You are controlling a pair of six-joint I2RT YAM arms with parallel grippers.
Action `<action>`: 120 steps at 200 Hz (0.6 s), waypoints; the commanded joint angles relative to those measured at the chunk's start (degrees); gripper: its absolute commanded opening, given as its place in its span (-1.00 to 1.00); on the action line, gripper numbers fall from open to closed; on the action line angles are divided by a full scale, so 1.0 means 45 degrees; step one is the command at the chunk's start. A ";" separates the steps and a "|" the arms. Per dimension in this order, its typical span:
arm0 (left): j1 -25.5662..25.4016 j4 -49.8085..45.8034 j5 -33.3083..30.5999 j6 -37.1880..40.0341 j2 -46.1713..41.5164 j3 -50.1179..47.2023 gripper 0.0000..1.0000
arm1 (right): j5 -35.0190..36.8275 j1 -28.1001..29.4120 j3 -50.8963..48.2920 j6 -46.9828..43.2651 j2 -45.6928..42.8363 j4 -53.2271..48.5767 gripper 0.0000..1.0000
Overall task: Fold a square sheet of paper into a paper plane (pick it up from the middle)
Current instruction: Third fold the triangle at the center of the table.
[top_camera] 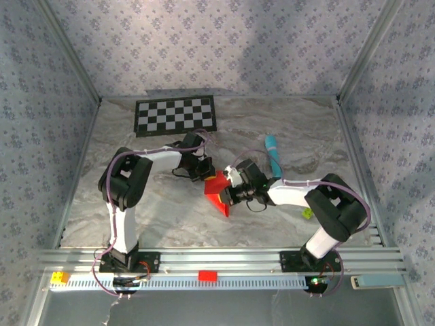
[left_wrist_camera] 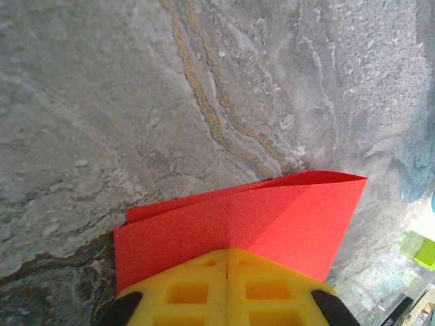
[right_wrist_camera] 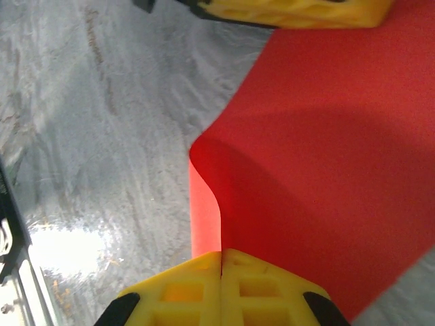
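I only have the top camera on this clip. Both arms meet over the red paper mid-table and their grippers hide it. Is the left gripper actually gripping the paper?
Observer: Yes. In the left wrist view the left gripper is shut on the paper, and the sheet fans out from the closed jaws.
Operator: And the right one?
Observer: The right gripper is shut on it too. Its wrist view shows the sheet's edge curling down into the closed jaws.
Operator: Is the sheet flat or already folded?
Observer: Folded. The left wrist view shows two layers, with a second edge peeking out behind the front one on the left.
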 commanded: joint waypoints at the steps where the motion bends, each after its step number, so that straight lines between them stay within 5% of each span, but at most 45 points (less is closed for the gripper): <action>1: -0.0156 -0.0934 -0.0335 0.0299 0.0524 0.0042 -0.90 | 0.0605 -0.0173 -0.0171 0.0036 -0.0118 -0.0654 -1.00; 120: -0.0216 -0.0858 -0.0461 0.0144 0.0438 -0.0224 -0.92 | 0.1108 -0.0301 -0.0103 -0.0161 0.0001 -0.1053 -1.00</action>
